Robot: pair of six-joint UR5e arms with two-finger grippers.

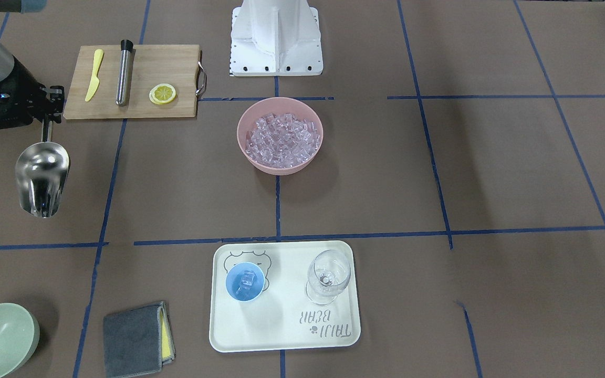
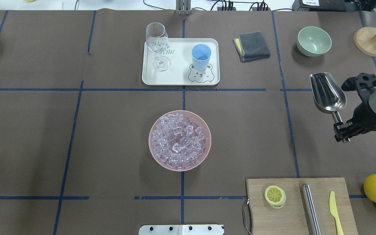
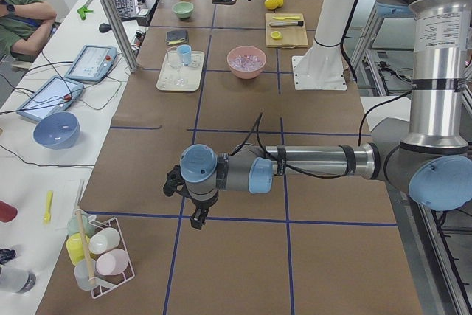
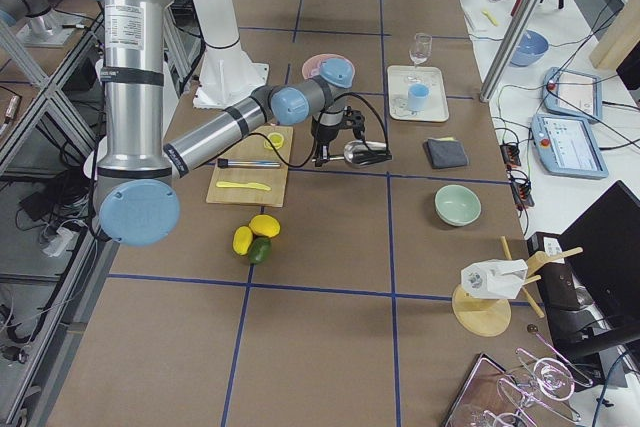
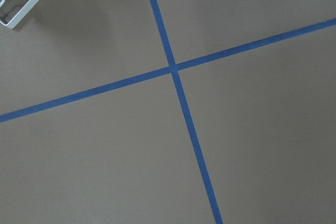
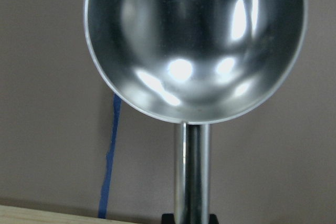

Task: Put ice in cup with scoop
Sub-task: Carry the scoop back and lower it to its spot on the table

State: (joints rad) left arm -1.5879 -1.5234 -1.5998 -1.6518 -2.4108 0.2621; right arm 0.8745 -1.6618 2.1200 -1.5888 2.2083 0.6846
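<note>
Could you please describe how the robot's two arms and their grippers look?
Both arms, the left arm and the right arm, are silver-grey tubes with round light-blue joint caps. A thin black cable loops near each wrist. The left gripper and right gripper are black.

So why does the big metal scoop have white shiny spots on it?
Right wrist view: the scoop is bare shiny steel very close to the camera, so it mirrors what are probably lamps as white blobs. Front-facing view: the same scoop shows dark and pale streaks. Overhead view: the ice glints too, in the pink bowl.
</note>
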